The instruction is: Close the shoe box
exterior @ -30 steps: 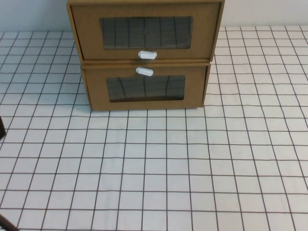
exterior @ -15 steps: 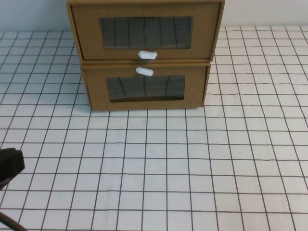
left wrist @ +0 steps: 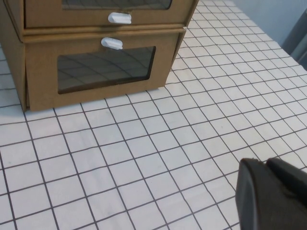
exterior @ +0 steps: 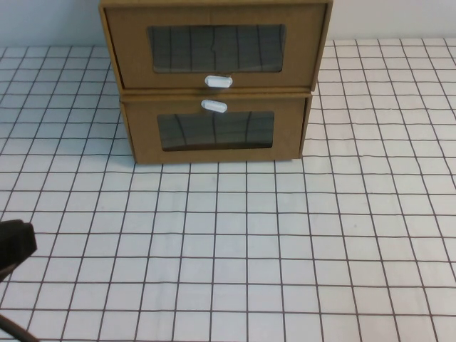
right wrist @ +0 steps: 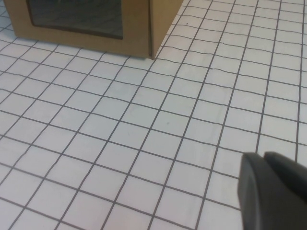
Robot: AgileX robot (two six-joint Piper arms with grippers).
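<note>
Shoe box (exterior: 216,46), a brown cardboard drawer-style box with a clear rectangular window in its front panel and a small white oval handle (exterior: 218,81) below that window, sits at the far edge of the white gridded tabletop (exterior: 249,235), stacked directly on a matching brown cardboard box (exterior: 214,128) whose own white handle (exterior: 214,106) lies above its window. The two handles sit close together, one just above the other, on either side of the seam between the boxes. The upper box's front panel stands slightly proud of the lower box's front and overhangs it at both sides.

At the left edge of the high view, near my side of the table and well apart from the boxes, my left gripper (exterior: 16,246) shows as a dark shape high over the grid; in its own wrist camera (left wrist: 273,196) the black fingertips lie pressed close together with only a thin seam between them, holding nothing. That camera looks across bare grid toward both boxes.

My right gripper (right wrist: 273,191) is outside the high view. Its wrist camera shows the black fingertips likewise drawn narrow, side by side and empty, above the gridded surface, with a front corner of the lower box in the distance.
</note>
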